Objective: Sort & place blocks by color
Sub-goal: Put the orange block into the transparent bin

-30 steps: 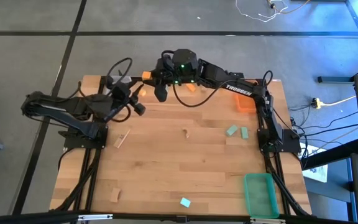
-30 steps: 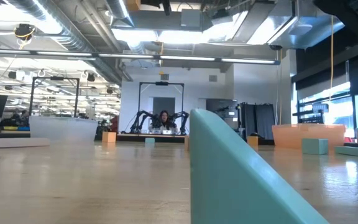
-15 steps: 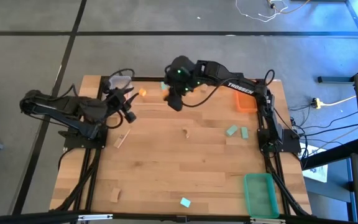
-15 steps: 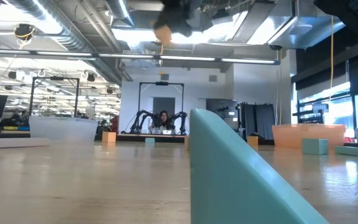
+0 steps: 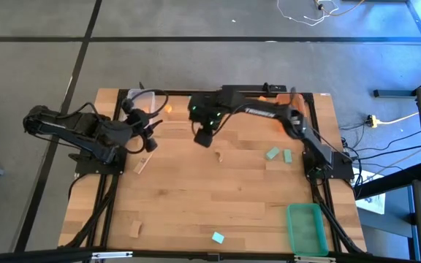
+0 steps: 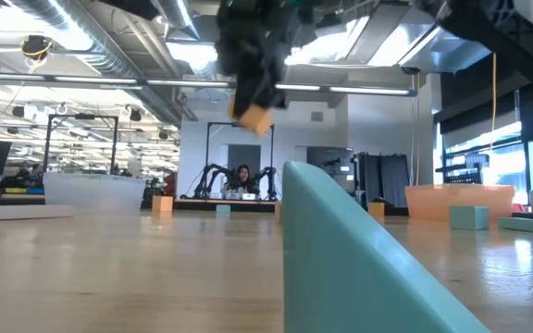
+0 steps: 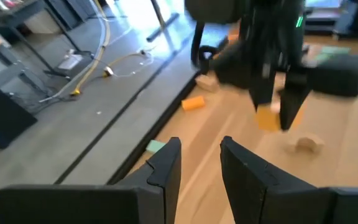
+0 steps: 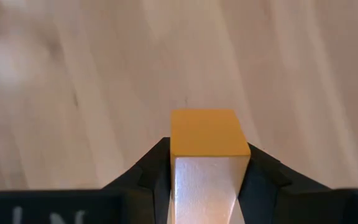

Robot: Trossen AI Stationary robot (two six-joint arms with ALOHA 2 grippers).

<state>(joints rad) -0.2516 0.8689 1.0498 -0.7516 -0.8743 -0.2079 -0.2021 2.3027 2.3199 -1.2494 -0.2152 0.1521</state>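
My right gripper [image 5: 203, 138] hangs over the far middle of the table, shut on an orange block [image 8: 204, 132], which also shows in the low view [image 6: 253, 118]. My left gripper [image 7: 201, 163] stands open with nothing between its fingers, at the far left [image 5: 150, 141], pointing across at the right gripper. Loose on the table lie an orange block [image 5: 168, 108], two teal blocks [image 5: 272, 153], another teal block [image 5: 218, 237], a wooden bar [image 5: 144, 162], a small wood piece [image 5: 218, 155] and a wood block [image 5: 134, 228]. My right gripper pinches the orange block by two opposite sides [image 8: 178, 148] between its two fingers. The block's orange end sticks out past the fingertips. The fingers slant steeply down from above. The block is lifted clear, well above the tabletop.
A clear bin [image 5: 141, 97] stands at the far left corner, an orange bin [image 5: 289, 120] at the far right, partly under the right arm, and a green bin [image 5: 304, 226] at the near right. A big teal block [image 6: 340, 259] fills the low view's foreground.
My right gripper has come down toward the table and a little toward the near edge, tipping from nearly level to steeply downward, with the orange block still in it. My left gripper has drawn slightly toward the near edge and tipped down.
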